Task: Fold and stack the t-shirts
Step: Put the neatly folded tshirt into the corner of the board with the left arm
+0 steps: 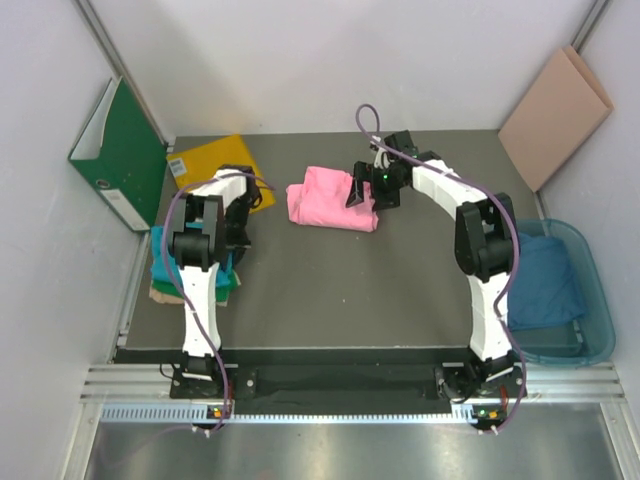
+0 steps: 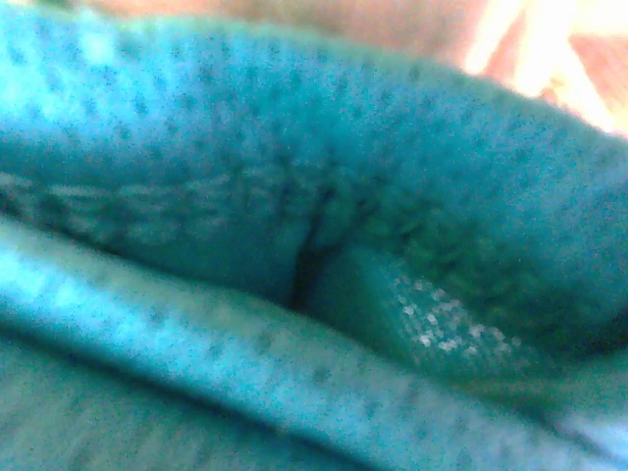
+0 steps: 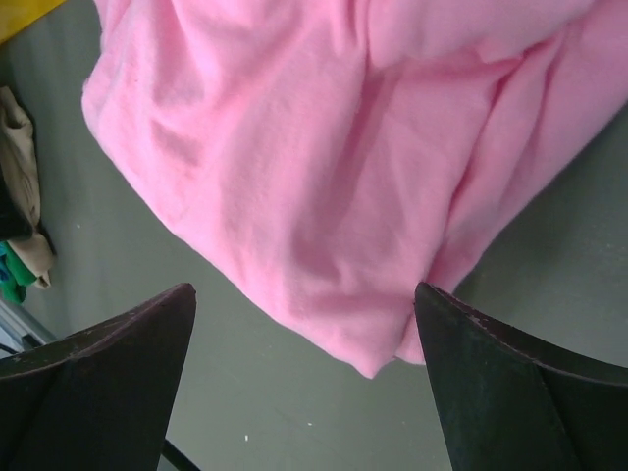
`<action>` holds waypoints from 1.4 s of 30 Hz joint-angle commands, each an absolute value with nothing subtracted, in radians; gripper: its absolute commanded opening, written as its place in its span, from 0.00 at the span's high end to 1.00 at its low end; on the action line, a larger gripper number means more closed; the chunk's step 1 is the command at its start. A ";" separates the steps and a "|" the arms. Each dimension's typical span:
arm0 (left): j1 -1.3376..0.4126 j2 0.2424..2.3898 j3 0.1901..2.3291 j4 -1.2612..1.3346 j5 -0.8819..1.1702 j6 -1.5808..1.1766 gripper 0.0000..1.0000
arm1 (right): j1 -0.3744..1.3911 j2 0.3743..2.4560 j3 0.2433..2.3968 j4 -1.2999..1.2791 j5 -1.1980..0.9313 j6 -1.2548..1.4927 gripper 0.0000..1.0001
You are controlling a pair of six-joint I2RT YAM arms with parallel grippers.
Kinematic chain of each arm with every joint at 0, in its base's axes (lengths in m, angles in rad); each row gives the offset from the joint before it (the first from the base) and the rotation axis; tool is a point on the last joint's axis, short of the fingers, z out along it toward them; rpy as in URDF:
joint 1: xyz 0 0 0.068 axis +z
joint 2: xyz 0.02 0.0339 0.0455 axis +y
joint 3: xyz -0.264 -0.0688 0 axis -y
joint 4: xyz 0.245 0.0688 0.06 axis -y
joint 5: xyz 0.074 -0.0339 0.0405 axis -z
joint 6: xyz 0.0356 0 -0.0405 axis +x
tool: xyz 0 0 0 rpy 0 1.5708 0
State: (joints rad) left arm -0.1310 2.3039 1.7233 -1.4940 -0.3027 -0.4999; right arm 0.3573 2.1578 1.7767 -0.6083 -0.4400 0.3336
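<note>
The bright pink soft cotton t-shirt (image 1: 328, 200) lies as a compact folded bundle on the far middle of the dark grey counter (image 1: 350, 290). The right gripper (image 1: 363, 190) is poised over its right end. In the right wrist view its jaws stand wide, one on each side of the bundle's rounded corner, touching no cloth and holding nothing. The left gripper (image 1: 235, 243) is down at the stack of teal, green and beige t-shirts (image 1: 160, 255) by the counter's left edge. Its wrist view is filled with blurred teal fabric and shows no fingers, so I cannot tell whether it is closed on cloth.

The step in hand looks like getting the pink bundle onto that stack. To do it well, the right gripper should probably come down deep past the edge and pinch all the folded layers at once. If it takes only the top ply, the fold may spill open on lifting. A low, slow carry would help keep the shape.

Bare counter runs between the pink bundle and the stack on the near side, which seems the open path. The flat yellow square sheet (image 1: 215, 160) lies at the far left with the left arm over its near edge, so the two arms could crowd there. The translucent blue plastic bin (image 1: 600, 300), with a dark blue t-shirt (image 1: 545, 280) inside, stands off the right edge, well apart.
</note>
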 commanded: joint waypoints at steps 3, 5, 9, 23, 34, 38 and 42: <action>-0.164 2.355 1.859 -1.189 0.057 -0.500 1.00 | 0.334 2.060 1.730 -0.552 -0.413 0.348 0.07; -0.164 2.321 1.867 -1.195 0.058 -0.496 0.73 | 0.331 2.056 1.727 -0.542 -0.405 0.351 0.07; -0.169 2.212 1.810 -1.160 0.123 -0.473 0.11 | 0.327 2.052 1.726 -0.532 -0.403 0.364 0.06; -0.075 1.787 1.603 -0.995 0.311 -0.414 0.01 | 0.322 2.109 1.830 -0.528 -0.437 0.385 0.06; 0.103 1.583 1.416 -0.905 0.440 -0.433 0.01 | 0.435 2.198 2.074 -0.618 -0.514 0.304 0.07; 0.141 1.506 1.378 -0.911 0.325 -0.471 0.21 | 0.520 2.253 2.161 -0.615 -0.587 0.318 0.21; 0.158 1.500 1.420 -1.021 0.044 -0.472 1.00 | 0.595 2.266 2.169 -0.597 -0.615 0.327 0.39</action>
